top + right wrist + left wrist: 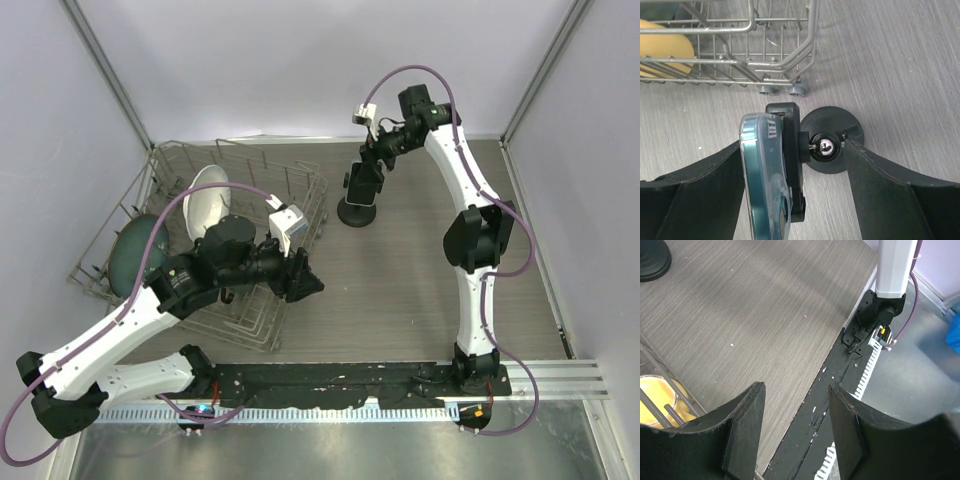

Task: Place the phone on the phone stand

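The phone (765, 175) stood edge-up in the stand (830, 122), apparently seated, so the right fingers (875, 190) flanked it, spread and released. The left fingers (745, 420) idled open and empty.

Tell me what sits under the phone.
Beside and below the phone shows the phone stand: its clamp, ball joint and round base on the table. Whatever lies straight beneath the phone is covered by it.

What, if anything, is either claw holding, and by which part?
Left claw: nothing. Right claw straddles the phone on the phone stand; it does not grip it.
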